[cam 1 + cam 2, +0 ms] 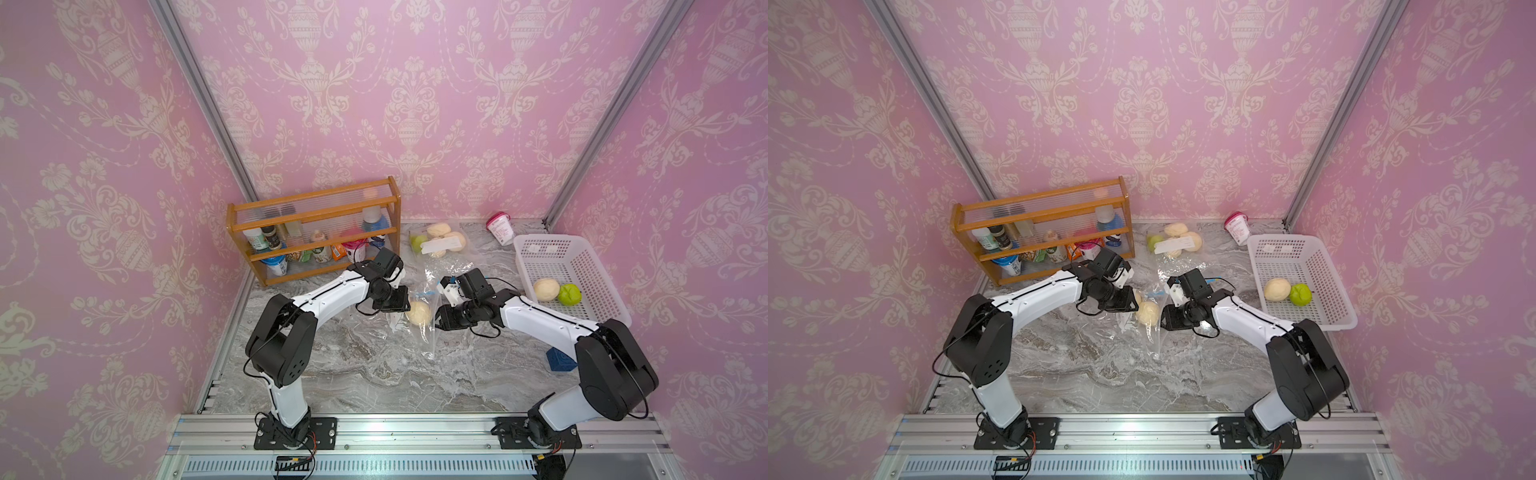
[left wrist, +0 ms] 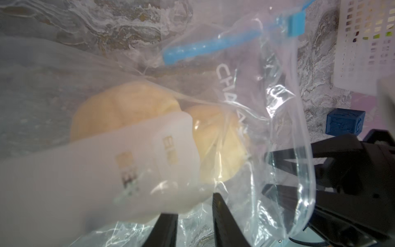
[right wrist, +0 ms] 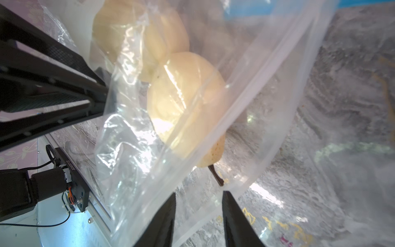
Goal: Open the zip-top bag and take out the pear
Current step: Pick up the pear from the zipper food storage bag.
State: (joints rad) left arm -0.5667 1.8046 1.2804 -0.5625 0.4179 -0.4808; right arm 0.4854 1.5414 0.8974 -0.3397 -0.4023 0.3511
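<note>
The zip-top bag (image 1: 429,336) sits crumpled at mid-table between the two arms, with the pale pear (image 1: 417,312) inside it and the blue zipper edge (image 2: 203,47) on its far side. The left gripper (image 2: 192,211) and the right gripper (image 3: 198,192) face each other across the bag, each with jaws apart and film in the gap, though whether a pad touches it is unclear. Bare marble table (image 1: 353,374) lies open nearer the arm bases, and the basket (image 1: 536,243) stands well apart by the right arm.

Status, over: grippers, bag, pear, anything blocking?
Left gripper, right gripper: jaws apart, film of bag between them. Pear inside bag. Second pale fruit crowds it.
</note>
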